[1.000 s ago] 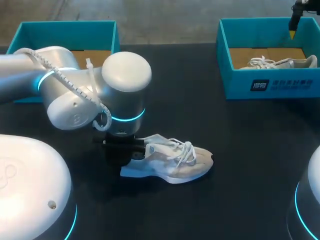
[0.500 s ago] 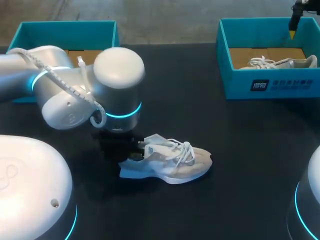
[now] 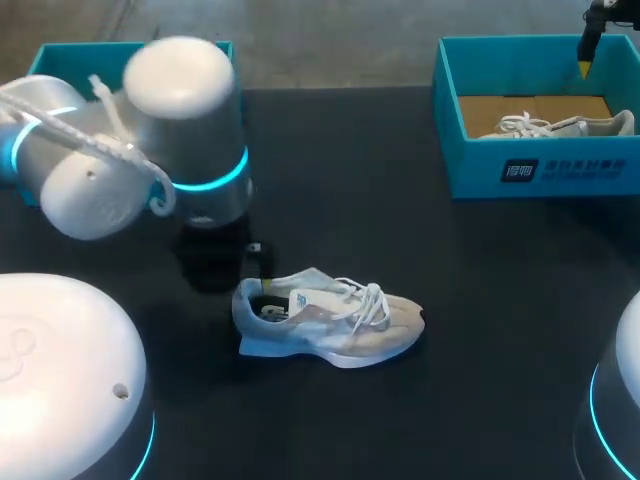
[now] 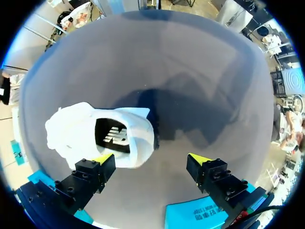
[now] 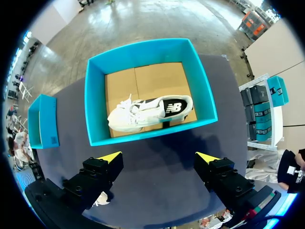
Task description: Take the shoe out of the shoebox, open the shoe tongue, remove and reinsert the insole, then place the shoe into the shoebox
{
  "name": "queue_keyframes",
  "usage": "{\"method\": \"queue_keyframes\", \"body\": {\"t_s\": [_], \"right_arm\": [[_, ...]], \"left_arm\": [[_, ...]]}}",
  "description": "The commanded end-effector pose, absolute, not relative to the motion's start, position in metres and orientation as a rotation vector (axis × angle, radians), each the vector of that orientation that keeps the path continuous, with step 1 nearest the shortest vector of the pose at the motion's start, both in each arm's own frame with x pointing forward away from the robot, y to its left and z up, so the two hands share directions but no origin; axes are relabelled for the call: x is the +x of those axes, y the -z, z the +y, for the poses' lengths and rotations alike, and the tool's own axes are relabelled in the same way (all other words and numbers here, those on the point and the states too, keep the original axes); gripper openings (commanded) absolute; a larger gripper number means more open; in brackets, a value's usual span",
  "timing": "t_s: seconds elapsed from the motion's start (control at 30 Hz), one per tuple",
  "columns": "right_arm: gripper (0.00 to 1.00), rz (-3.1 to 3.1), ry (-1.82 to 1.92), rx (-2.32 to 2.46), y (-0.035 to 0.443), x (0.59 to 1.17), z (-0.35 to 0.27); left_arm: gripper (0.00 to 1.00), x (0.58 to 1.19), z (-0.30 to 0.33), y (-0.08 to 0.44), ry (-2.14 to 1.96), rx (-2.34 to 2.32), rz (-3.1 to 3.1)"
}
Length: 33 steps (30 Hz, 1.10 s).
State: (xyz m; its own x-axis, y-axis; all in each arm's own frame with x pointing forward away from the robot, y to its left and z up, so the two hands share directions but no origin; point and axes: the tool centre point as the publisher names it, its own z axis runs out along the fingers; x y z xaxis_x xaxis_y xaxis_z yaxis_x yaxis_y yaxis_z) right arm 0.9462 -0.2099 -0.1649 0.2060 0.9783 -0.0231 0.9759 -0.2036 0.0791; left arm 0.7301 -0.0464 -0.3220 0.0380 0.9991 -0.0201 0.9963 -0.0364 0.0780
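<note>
Left fingers stand apart and empty above the heel opening of the shoe, which lies near the middle of the desk. Coming down off-centre, they might pinch the collar instead of the insole and drag the shoe. Right fingers, likewise apart, hang over the far-right shoebox, which holds a second shoe. The far-left shoebox hides its inside.

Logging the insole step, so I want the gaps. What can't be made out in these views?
- Left box interior: head view, hidden behind the left arm.
- One left jaw: head view, hidden under that arm's wrist.
- Insole beyond the heel: head and left wrist views, hidden inside the shoe.
- Right arm: head view, cut off by the top edge.
</note>
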Motion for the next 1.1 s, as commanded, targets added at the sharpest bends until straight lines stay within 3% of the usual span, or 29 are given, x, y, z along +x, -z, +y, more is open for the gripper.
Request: {"method": "queue_keyframes", "body": {"t_s": [0.03,1.1], "right_arm": [[1.00,1.930,-0.050,2.379,0.165,0.945,-0.210],[1.00,1.930,-0.050,2.379,0.165,0.945,-0.210]], "left_arm": [[1.00,0.726,-0.032,0.299,0.031,2.163,2.106],[1.00,0.732,0.015,0.249,0.497,1.840,2.541]]}}
